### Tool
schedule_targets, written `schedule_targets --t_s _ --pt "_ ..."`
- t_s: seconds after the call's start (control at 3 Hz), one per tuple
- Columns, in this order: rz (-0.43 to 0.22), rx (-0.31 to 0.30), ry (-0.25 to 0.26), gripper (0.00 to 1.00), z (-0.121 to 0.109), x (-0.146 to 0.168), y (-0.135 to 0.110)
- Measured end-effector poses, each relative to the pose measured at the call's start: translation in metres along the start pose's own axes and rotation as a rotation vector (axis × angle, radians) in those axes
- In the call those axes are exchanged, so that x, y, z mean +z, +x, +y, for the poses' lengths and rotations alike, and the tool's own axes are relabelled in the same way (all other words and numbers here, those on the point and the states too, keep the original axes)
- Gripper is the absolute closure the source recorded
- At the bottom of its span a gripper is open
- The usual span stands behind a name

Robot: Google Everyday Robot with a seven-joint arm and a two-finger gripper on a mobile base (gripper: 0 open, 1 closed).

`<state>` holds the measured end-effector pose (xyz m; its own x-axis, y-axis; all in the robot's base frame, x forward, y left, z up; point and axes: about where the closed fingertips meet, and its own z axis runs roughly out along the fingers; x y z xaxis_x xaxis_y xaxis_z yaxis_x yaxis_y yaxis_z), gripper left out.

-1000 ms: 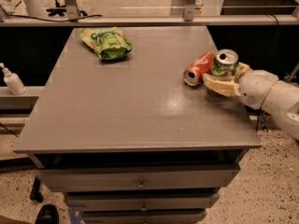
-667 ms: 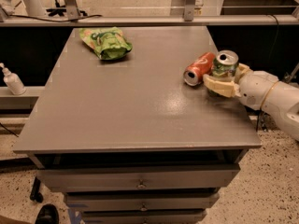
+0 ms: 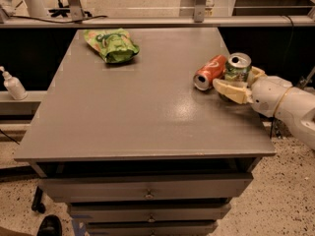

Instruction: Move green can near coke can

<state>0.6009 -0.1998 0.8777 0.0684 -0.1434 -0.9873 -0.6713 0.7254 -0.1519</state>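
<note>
— On the right edge of the table (image 3: pixel 123 112), what's the gripper (image 3: pixel 237 79) doing?
— Letting go of the green can (image 3: pixel 237 67), upright between its fingers (image 3: pixel 229 88). The coke can (image 3: pixel 210 72) lies on its side just beside it, toward the table's middle.

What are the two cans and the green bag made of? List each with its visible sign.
Green can, upright within the gripper by the table's right edge: likely aluminium, judging by its shiny silver top. Coke can, lying beside it: likely aluminium too, with a glossy red-orange coat and silver end. Green snack bag, far left: probably thin plastic film, crinkled and glossy.
</note>
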Motion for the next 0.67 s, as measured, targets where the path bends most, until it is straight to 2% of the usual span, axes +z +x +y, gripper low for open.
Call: schedule_targets --t_s 0.33,0.67 --pt "0.004 0.004 -0.001 0.00 0.0006 -0.0009 0.0015" --pt "0.008 0.003 -0.003 0.00 0.0030 -0.0076 -0.0032"
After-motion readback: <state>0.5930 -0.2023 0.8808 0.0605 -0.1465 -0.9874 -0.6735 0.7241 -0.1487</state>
